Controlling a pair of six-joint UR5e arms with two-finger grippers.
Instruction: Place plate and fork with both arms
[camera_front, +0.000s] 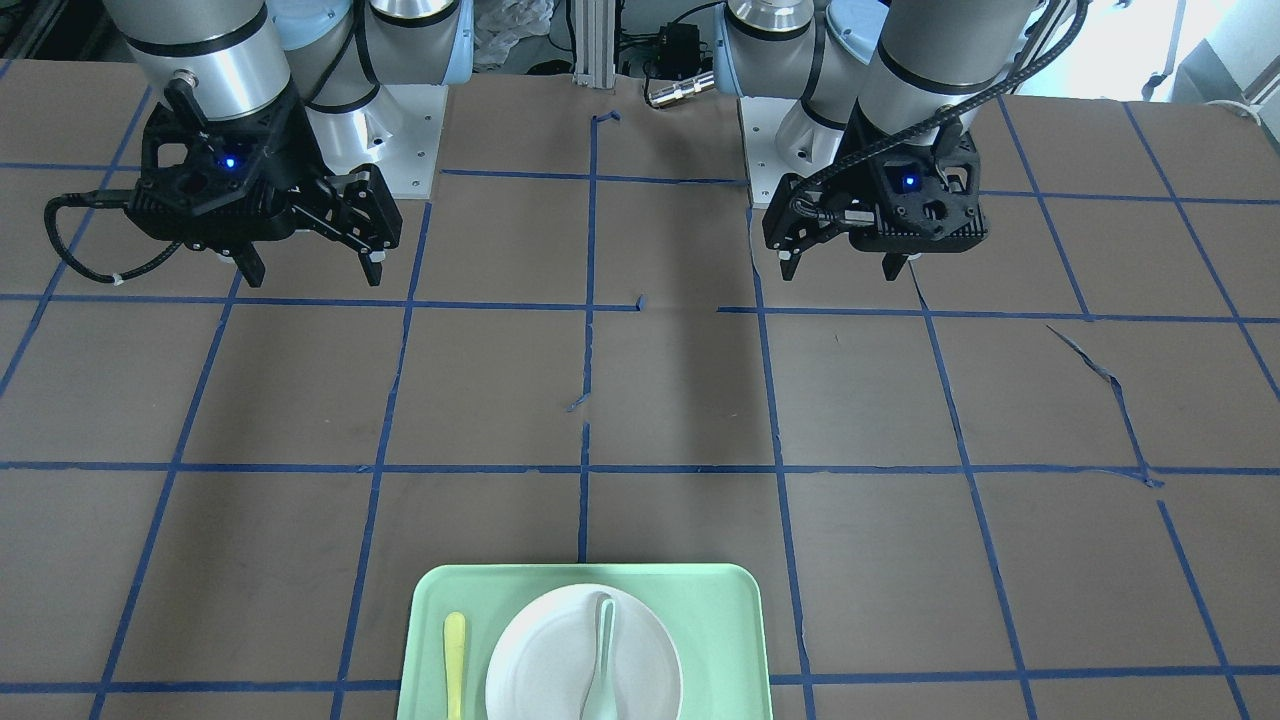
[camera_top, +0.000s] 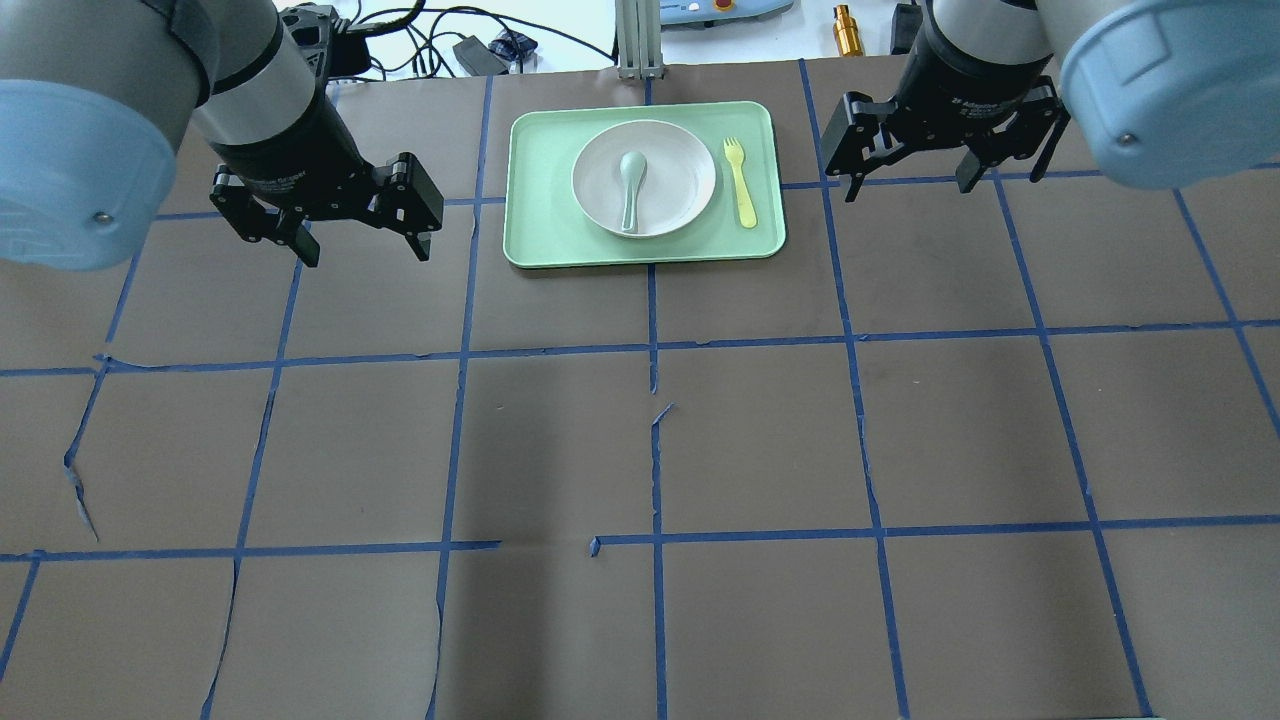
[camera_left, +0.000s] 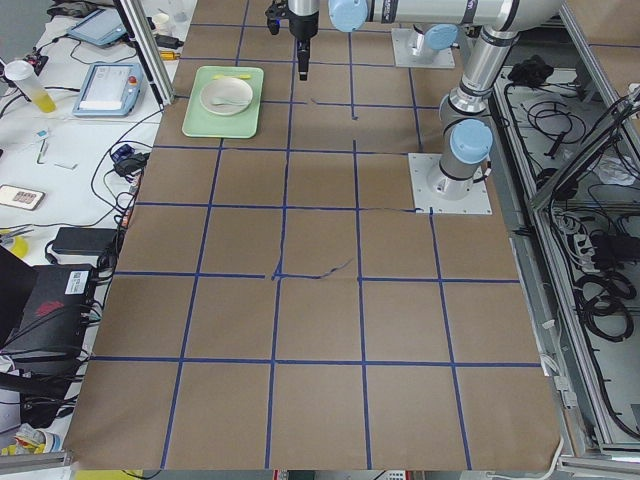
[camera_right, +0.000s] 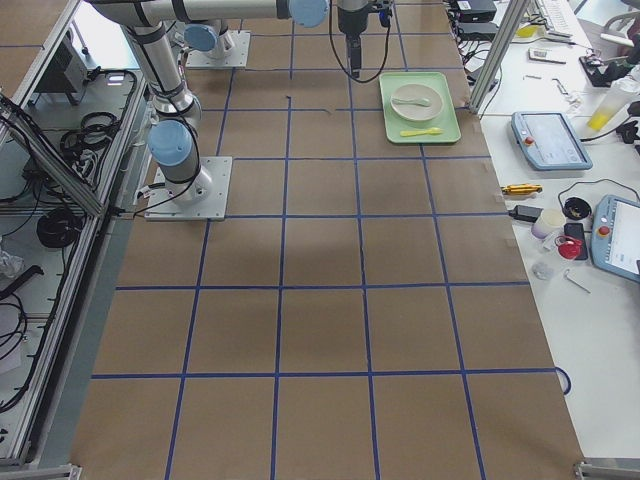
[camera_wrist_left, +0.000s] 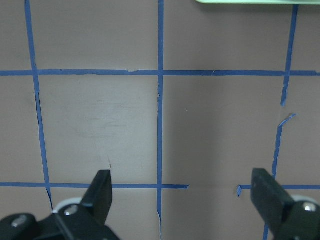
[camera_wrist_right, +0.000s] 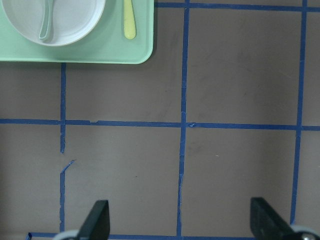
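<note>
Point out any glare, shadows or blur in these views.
Exterior front-facing: blown-out glare in the top right corner; a soft dark shadow band runs down the middle of the table. Overhead exterior: a similar band; plate and fork evenly lit and sharp. Wrist views: left gripper and right gripper look slightly soft at the bottom edge, the taped table crisp.

Spoon (camera_top: 631, 185) atop plate (camera_top: 682, 172); fork (camera_top: 740, 182) just beside, on tray (camera_top: 540, 205)

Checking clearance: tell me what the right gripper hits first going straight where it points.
Probably bare table; the right gripper points down, open, and the tray lies off to the side.
</note>
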